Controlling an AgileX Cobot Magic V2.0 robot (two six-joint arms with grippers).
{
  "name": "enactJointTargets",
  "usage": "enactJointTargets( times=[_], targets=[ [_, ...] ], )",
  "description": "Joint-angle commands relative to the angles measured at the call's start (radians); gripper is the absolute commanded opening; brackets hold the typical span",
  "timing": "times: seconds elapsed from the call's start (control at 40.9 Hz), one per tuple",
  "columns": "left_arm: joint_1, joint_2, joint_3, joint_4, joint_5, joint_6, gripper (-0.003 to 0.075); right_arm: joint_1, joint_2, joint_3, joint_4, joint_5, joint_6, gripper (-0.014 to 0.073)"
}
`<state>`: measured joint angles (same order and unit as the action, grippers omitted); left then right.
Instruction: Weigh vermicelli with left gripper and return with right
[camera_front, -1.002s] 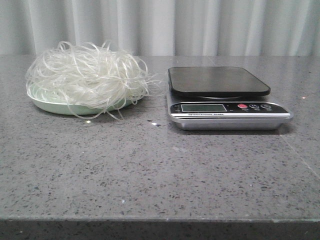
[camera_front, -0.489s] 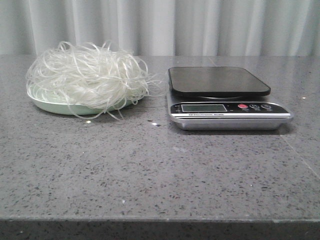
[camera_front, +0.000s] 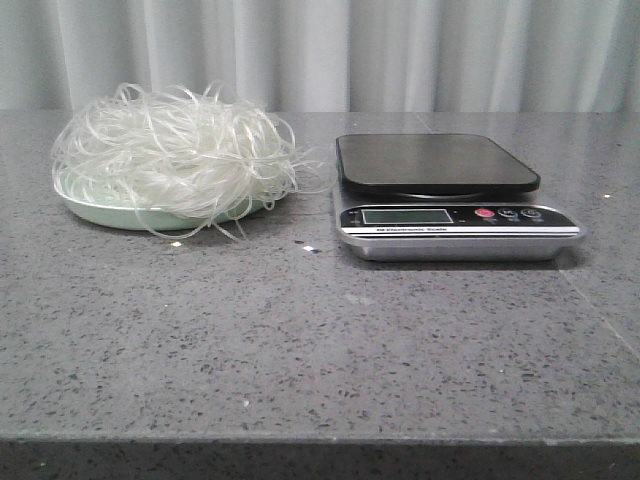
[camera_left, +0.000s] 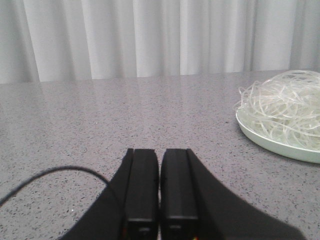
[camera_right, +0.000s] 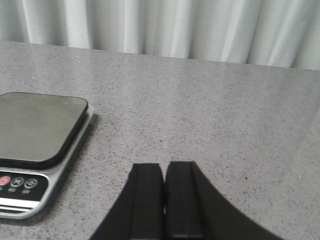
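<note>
We hold our black left gripper (camera_left: 160, 200) clenched on nothing; the loose tangle of translucent whitish vermicelli (camera_left: 285, 107) lies at its two o'clock. Our right gripper (camera_right: 164, 200), likewise clenched and empty, sits nearer the silver digital scale (camera_right: 37, 132).

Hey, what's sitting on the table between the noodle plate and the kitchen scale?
Nothing solid. In the front view the stretch between the plate of vermicelli and the scale is bare grey table, apart from a few stray strands and tiny crumbs.

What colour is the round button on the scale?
The button on the scale is red, beside two dark ones. It shows best in the front view.
</note>
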<state>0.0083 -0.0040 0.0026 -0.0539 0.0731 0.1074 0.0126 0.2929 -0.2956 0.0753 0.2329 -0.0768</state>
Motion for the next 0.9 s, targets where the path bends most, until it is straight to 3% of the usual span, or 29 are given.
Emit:
enactJointTargets(
  times=[0.0, 0.318, 0.391, 0.88],
  targets=[
    [0.002, -0.021, 0.009, -0.009, -0.073, 0.001, 0.0137, -0.01, -0.028, 0.039, -0.017, -0.144, 0.017, 0.015],
    [0.002, -0.021, 0.009, -0.009, -0.073, 0.001, 0.0137, -0.01, -0.249, 0.32, -0.01, -0.326, 0.061, 0.015],
    [0.002, -0.021, 0.009, -0.009, -0.073, 0.001, 0.0137, -0.01, -0.327, 0.316, -0.023, -0.251, 0.077, 0.015],
    [0.002, -0.019, 0.009, -0.009, -0.073, 0.001, 0.0137, -0.008, -0.321, 0.316, -0.013, -0.266, 0.082, 0.015]
  ],
)
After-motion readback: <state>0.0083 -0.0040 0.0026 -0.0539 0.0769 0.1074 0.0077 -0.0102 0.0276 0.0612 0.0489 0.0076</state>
